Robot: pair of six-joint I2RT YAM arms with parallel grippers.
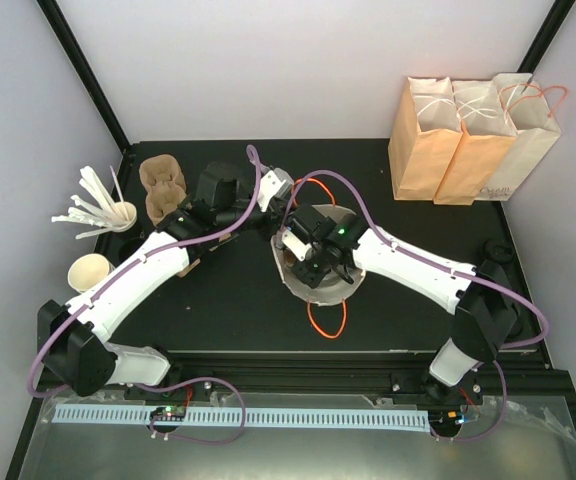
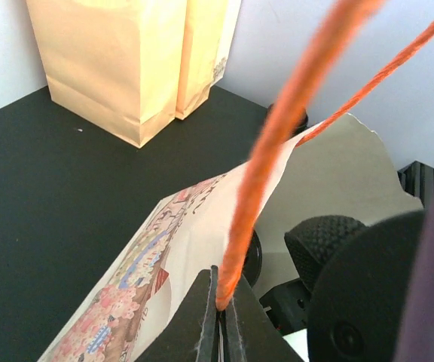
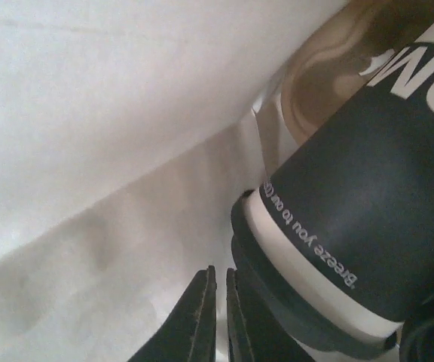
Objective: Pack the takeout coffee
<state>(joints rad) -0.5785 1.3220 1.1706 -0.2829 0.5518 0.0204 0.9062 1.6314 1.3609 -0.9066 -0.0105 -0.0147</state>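
Takeout coffee (image 3: 368, 226), a black cup with white lettering and a black lid (image 3: 271, 273), sits inside the white bag (image 3: 126, 113), its lid end just beside the right gripper (image 3: 220, 273). That gripper's jaws are pressed together on nothing, with the cup outside them. Only the right wrist view shows the cup; from above, the right arm's wrist fills the bag's mouth and hides it. The left wrist view shows the bag's flower-printed outside and the left gripper (image 2: 221, 305) clamped on the orange cord handle (image 2: 277, 143), which runs up taut. The top view alone shows a second orange loop (image 1: 328, 322) lying on the black table (image 1: 218, 310). Three paper bags (image 1: 468, 140) stand upright at the back right, side by side.
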